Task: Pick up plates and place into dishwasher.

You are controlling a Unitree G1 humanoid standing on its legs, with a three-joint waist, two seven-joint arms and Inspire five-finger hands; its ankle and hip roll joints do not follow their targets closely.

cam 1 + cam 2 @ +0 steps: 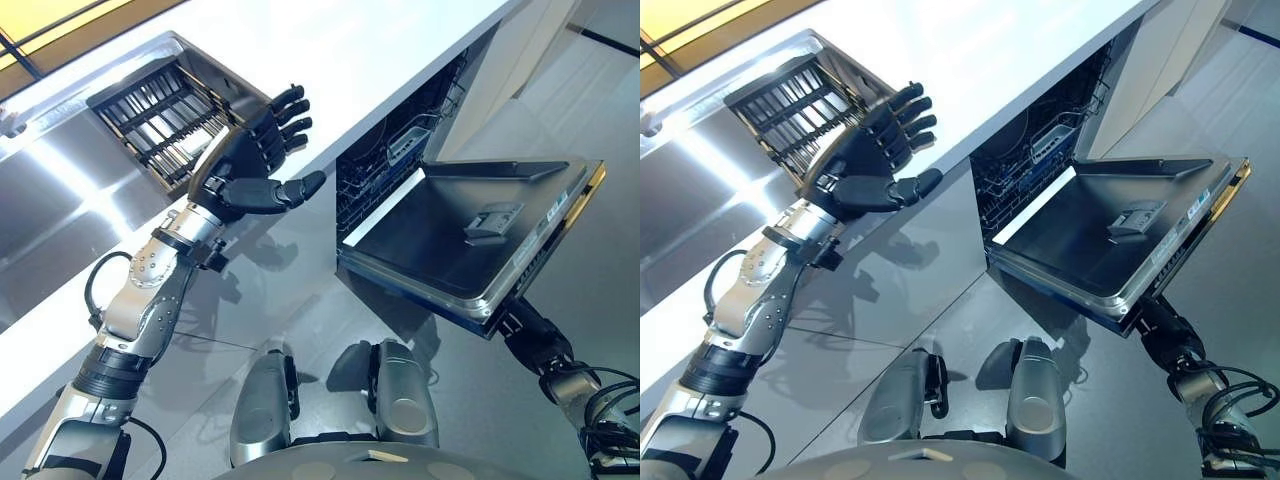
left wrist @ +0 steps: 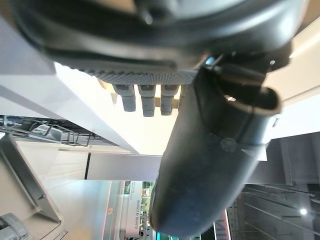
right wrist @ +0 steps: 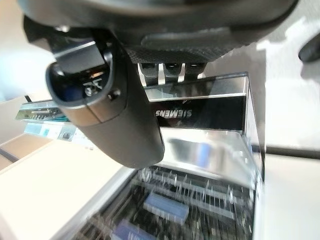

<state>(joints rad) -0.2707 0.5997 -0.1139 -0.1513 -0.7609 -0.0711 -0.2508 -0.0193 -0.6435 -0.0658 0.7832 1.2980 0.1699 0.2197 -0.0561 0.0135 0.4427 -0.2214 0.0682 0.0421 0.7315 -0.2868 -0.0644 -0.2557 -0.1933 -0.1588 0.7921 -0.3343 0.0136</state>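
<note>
The left hand [image 1: 250, 160] hangs over the edge of the white countertop [image 1: 380, 50], fingers straight and spread, thumb out, holding nothing, near a dark ribbed drying rack [image 1: 165, 115] set in the brushed steel sink [image 1: 60, 200]. I cannot make out any plates in the rack or on the counter. The dishwasher [image 1: 400, 150] stands open under the counter, its smooth metal door [image 1: 470, 230] tilted partway up and the wire basket [image 1: 1025, 165] visible inside. The right hand [image 3: 150, 45] is at the door's outer edge; in its wrist view the fingers reach toward the door's front panel, but I cannot tell whether they are curled on it. A plate would likely be stiff, smooth, breakable and slippery against hard fingers, so it is best pinched at the rim, thumb on one face and fingers on the other, then slid upright between the basket's wire tines
</note>
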